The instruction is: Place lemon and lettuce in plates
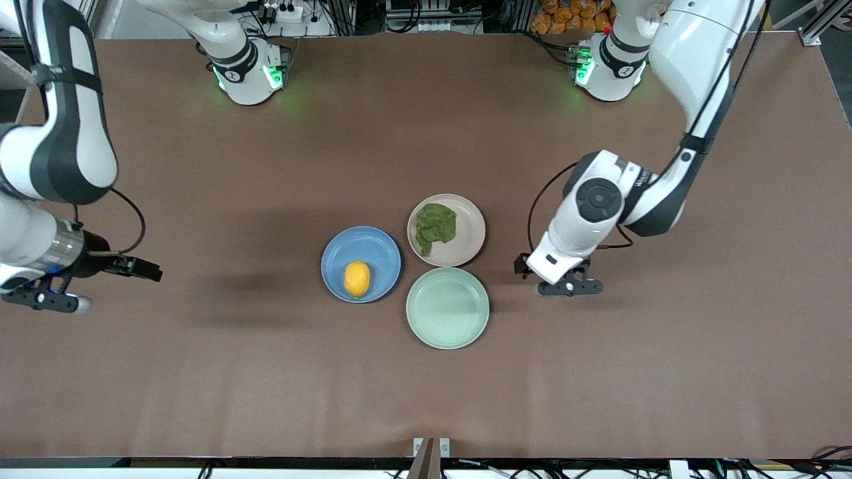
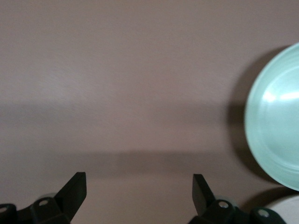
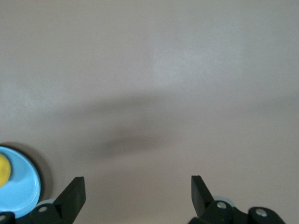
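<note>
Front view shows the small yellow lemon [image 1: 357,279] in the round blue plate [image 1: 378,249], the wrinkly green lettuce [image 1: 436,226] in the beige plate [image 1: 470,234], and both left tool [image 1: 570,287] and right tool [image 1: 46,297] wide open, empty over bare counter [image 1: 266,372], so only a stray sweep could knock plates.

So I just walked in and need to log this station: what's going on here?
Nothing is being handled. The lemon lies in the blue plate, and the lettuce lies in the beige-pink plate. The mint-green plate holds nothing. The left gripper hangs open over bare table toward the left arm's end, beside the green plate. The right gripper hangs open over the right arm's end of the table. The job looks done.
</note>
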`<state>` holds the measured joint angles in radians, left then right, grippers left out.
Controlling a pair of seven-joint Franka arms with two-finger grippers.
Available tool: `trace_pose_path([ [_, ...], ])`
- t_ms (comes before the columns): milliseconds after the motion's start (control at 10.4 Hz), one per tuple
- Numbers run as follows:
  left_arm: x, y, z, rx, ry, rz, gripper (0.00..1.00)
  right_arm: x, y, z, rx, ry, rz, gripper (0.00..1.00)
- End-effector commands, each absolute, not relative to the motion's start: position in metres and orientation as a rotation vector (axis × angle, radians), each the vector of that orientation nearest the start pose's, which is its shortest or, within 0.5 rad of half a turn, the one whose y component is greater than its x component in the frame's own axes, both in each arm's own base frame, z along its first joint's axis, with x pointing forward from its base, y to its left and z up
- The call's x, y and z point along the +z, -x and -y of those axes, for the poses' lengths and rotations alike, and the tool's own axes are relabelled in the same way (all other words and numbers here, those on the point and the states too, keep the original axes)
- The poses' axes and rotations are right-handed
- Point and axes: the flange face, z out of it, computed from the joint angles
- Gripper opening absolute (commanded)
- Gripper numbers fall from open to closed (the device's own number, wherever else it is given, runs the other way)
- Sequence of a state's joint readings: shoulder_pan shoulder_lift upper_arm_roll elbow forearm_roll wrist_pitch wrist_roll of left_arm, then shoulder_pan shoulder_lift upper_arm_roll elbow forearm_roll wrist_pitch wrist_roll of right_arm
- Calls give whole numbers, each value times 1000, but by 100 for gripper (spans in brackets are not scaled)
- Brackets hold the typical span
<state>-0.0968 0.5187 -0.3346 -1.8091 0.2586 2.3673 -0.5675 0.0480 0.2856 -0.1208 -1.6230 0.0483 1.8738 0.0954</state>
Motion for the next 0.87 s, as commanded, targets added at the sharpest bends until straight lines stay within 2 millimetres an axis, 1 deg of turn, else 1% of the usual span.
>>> trace_pose_path([
  [0,281,-611,231,-91,3112,-98,100,496,-604,35,94,3231,-177,100],
  [96,284,-616,213,-72,3104,-81,100,512,-596,29,115,3249,-152,100],
  [193,282,-615,203,-46,3095,-95,100,530,-591,23,127,3251,-142,100],
  [385,271,-600,192,97,3045,-138,100,571,-583,21,127,3246,-152,100],
  [481,269,-594,190,115,3036,-148,100,589,-580,21,130,3240,-146,100],
  [578,268,-587,179,130,3020,-131,100,607,-576,21,117,3235,-117,100],
  [674,271,-580,171,138,3012,-118,100,624,-567,21,83,3236,-105,100],
  [770,279,-574,165,136,3009,-127,100,634,-561,20,53,3235,-106,100],
])
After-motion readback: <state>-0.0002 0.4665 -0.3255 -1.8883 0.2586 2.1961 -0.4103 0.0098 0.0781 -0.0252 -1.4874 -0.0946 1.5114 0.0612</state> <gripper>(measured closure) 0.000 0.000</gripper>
